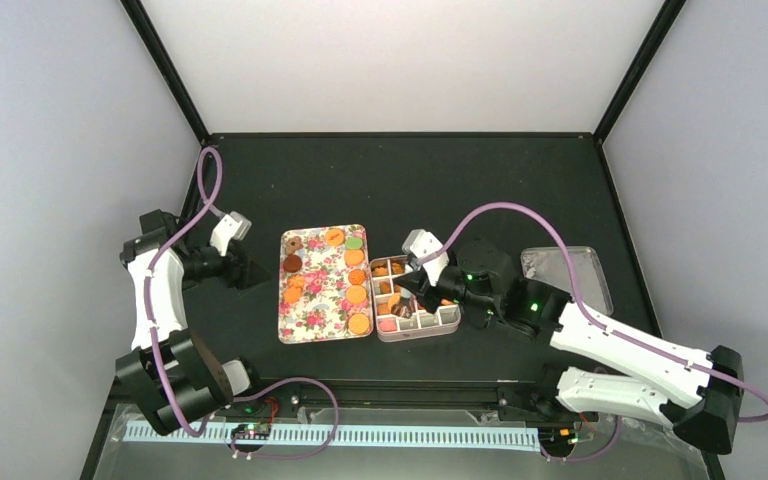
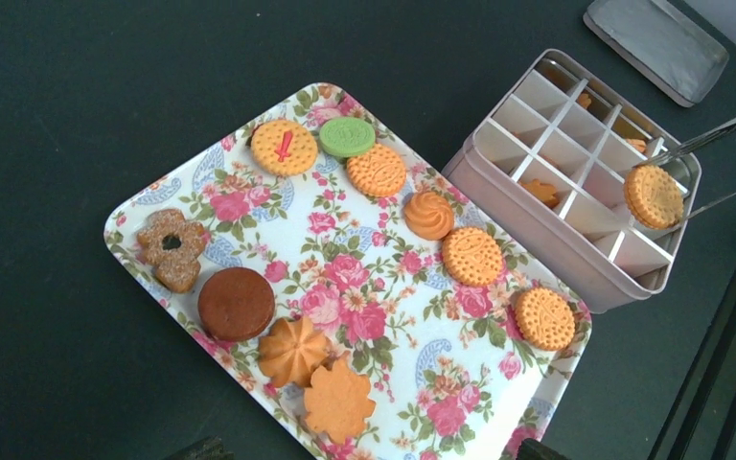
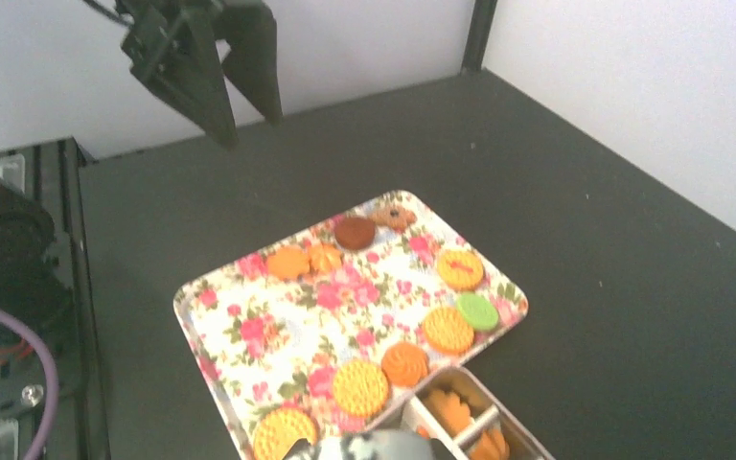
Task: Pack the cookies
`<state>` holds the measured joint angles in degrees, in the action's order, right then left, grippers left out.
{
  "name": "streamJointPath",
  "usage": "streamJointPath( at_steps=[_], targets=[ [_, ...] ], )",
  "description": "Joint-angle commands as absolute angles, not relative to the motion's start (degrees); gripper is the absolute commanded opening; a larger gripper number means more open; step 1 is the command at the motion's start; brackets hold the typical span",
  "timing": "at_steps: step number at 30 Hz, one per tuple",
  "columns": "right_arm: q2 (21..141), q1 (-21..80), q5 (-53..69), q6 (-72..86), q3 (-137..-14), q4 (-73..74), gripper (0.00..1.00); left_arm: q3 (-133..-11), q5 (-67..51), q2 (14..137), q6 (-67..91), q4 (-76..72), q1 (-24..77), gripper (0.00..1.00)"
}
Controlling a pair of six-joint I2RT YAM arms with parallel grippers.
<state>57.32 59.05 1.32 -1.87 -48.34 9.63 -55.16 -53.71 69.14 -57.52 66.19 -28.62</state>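
Several cookies (image 2: 472, 256), mostly orange with a brown and a green one, lie on the flower-patterned tray (image 2: 441, 383). Beside it stands a divided box (image 2: 537, 240) with a few cookies in its compartments. Metal tongs (image 2: 719, 129) pinch a round orange cookie (image 2: 654, 195) just above the box's near-left compartments. My right gripper (image 1: 422, 287) hovers over the box, shut on the tongs, which show as a grey blur (image 3: 374, 447) in the right wrist view. My left gripper (image 2: 369, 450) is open and empty, off the tray's left edge (image 1: 248, 270) and raised above the table (image 3: 249, 126).
The box's lid (image 1: 565, 275) lies flat on the black table, right of the box. White walls close in the table's left, back and right sides. Purple cables loop over both arms.
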Motion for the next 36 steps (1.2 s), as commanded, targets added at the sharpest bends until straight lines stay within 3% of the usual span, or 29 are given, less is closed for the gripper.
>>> streamJointPath(
  at_steps=[1, 8, 12, 17, 21, 27, 36],
  targets=[
    [54.6, 58.8, -1.6, -2.9, -47.3, 15.3, 0.01, -55.7, -56.6, 68.8, -60.2, 67.1, -28.1, 0.8],
    [55.0, 58.8, -0.7, -3.8, -47.9, 17.4, 0.02, -55.5, -56.5, 68.8, -60.9, 67.5, -28.1, 0.8],
    [57.0, 58.8, 0.4, -4.3, -49.1, 18.2, 0.07, -55.7, -56.4, 68.9, -61.0, 67.7, -28.0, 0.8],
    [57.8, 58.8, 2.3, -3.7, -49.4, 18.4, 0.26, -55.8, -56.2, 68.7, -61.9, 68.3, -28.0, 0.8],
    [57.1, 58.5, 4.0, -2.8, -49.7, 18.0, 0.35, -55.7, -56.3, 69.0, -62.2, 68.4, -28.0, 0.8],
    [56.3, 54.1, 9.8, -0.7, -50.4, 17.8, 0.36, -55.8, -56.5, 68.9, -62.7, 68.9, -28.0, 0.8],
    [55.1, 49.1, 15.1, 1.7, -50.6, 16.5, 0.3, -55.8, -56.6, 69.2, -63.1, 69.5, -28.0, 0.8]
  ],
)
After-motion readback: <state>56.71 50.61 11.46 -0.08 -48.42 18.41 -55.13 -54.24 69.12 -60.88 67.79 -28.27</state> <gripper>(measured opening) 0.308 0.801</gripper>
